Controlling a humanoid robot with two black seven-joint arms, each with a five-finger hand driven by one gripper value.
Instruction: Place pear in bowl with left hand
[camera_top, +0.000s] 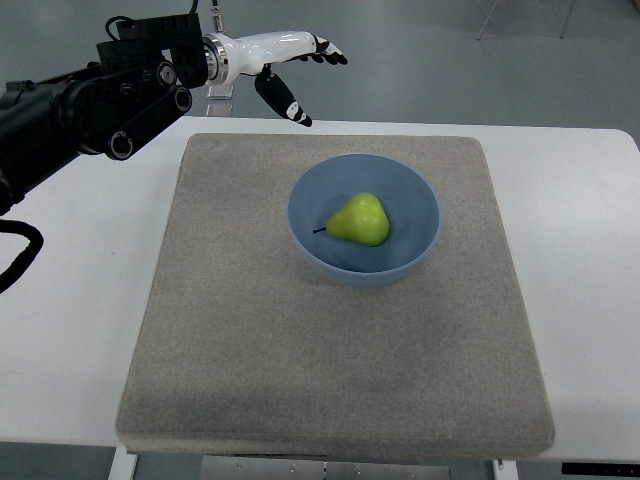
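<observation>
A green-yellow pear (360, 219) lies on its side inside the blue bowl (420, 190), stem pointing left. The bowl stands on the grey mat a little right of centre. My left hand (305, 75), white with black fingertips, hovers beyond the mat's far edge, up and to the left of the bowl and well apart from it. Its fingers are spread and hold nothing. The black left arm (90, 110) reaches in from the upper left. No right arm shows.
A grey felt mat (240, 330) covers most of the white table (70, 330). The table's near edge runs along the bottom of the picture. Grey floor lies beyond the far edge.
</observation>
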